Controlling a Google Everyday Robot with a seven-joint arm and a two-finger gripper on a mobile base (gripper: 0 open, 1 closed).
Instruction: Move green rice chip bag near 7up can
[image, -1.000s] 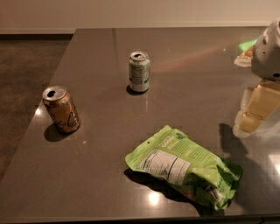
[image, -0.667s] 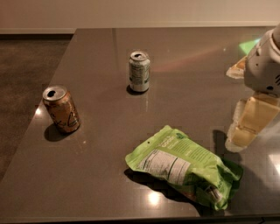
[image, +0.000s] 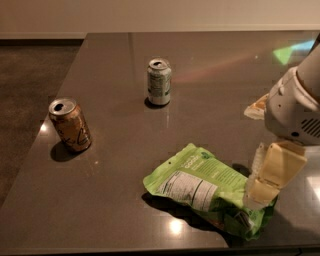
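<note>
The green rice chip bag (image: 202, 190) lies flat on the dark table (image: 210, 90) near its front edge, with the white nutrition panel facing up. The 7up can (image: 159, 82) stands upright further back, left of centre, well apart from the bag. My gripper (image: 267, 172) comes in from the right on a white arm. Its cream fingers hang over the bag's right end, one finger in front of the bag's edge. I cannot tell whether it touches the bag.
An orange-brown can (image: 70, 125) stands upright at the left, near the table's left edge. The table's front edge runs just below the bag. Dark floor lies to the left of the table.
My gripper has moved left and down, from beside the table's right edge to over the right end of the bag. The bag and both cans have not moved.
</note>
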